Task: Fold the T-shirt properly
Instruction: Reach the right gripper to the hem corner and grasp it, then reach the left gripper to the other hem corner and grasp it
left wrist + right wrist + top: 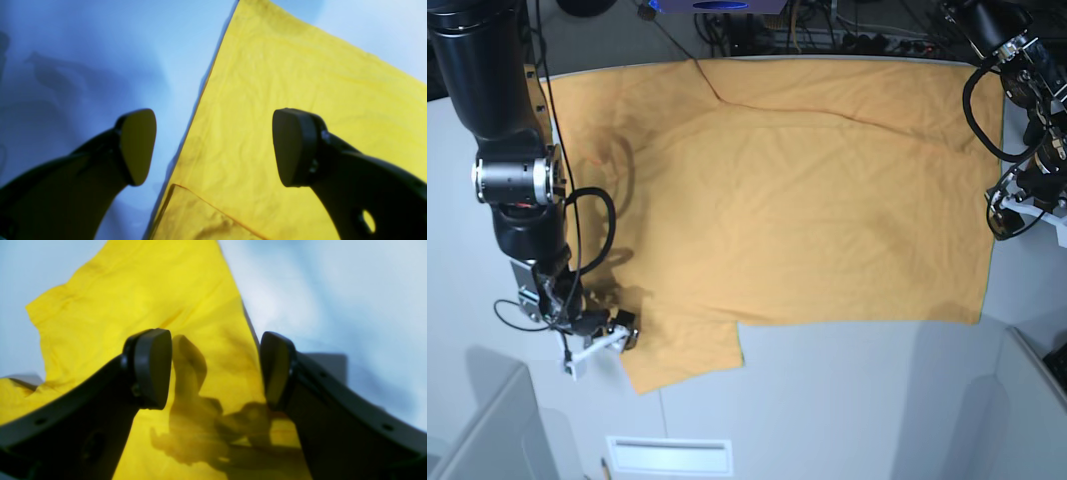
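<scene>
Sleeve first, since it sits nearest the camera in the base view: the near sleeve of the T-shirt (767,210) sticks out from the body toward me, flat on the table (857,400), and my right gripper (617,335) sits just beside the sleeve's outer edge. From the right wrist view its fingers (150,368) stand wide apart with cloth showing between them and nothing pinched, one finger over the shirt and the other at its edge. Moving away from that sleeve, the body of the shirt is spread broad across the table, mostly smooth, with one long crease running near the far side, where part of the cloth may already be turned over; I cannot tell that for sure. The printed script and neck tag are not visible to me. Past the body, at the hem end, my left gripper (213,146) hovers over the shirt's edge, fingers wide and empty, one above cloth and one above bare table. I judge the folding barely begun: the shirt is laid out and both grippers are placed at opposite ends, but the sleeves, sides and final fold all remain to do.
</scene>
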You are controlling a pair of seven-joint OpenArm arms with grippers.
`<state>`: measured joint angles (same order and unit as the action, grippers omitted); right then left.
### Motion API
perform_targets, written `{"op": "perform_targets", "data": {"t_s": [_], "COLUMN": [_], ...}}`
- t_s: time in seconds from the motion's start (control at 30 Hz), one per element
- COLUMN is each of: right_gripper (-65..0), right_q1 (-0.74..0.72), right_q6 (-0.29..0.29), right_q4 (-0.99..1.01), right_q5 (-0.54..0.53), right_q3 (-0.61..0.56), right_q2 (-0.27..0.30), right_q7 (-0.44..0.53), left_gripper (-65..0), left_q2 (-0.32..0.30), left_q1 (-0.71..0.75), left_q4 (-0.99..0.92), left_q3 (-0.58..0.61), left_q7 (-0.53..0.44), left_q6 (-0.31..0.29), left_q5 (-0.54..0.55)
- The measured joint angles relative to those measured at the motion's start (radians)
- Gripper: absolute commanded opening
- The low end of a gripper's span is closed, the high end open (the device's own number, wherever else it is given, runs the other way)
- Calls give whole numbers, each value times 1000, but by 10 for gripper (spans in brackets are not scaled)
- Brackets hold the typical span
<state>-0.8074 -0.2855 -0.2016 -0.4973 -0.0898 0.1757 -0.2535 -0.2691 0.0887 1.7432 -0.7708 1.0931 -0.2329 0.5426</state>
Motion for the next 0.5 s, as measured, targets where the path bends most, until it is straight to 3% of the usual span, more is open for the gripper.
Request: {"op": "perform_targets", "data": {"t_s": [0.13, 0.37, 0.4, 0.5], "right_gripper": [-332, -569, -629, -650], "right_q1": [3, 8, 8, 8], "right_q6": [-3, -3, -3, 0], "right_q4": [0, 1, 2, 4], "right_q5": [-4, -4, -3, -3], "right_q3": [0, -7, -7, -7], "right_q2": [3, 5, 5, 5], "right_q7": [0, -7, -8, -14], "left_gripper": [-127, -128, -135, -224], "left_q2": [-5, -14, -23, -62], "left_q1": [0, -73, -94, -186], "left_q4": [0, -121, -159, -260], "left_q3": [0, 9, 12, 93], "left_q7": [0, -1, -3, 0], "left_q6": [0, 4, 4, 16], "left_q5": [0, -16, -19, -179]}}
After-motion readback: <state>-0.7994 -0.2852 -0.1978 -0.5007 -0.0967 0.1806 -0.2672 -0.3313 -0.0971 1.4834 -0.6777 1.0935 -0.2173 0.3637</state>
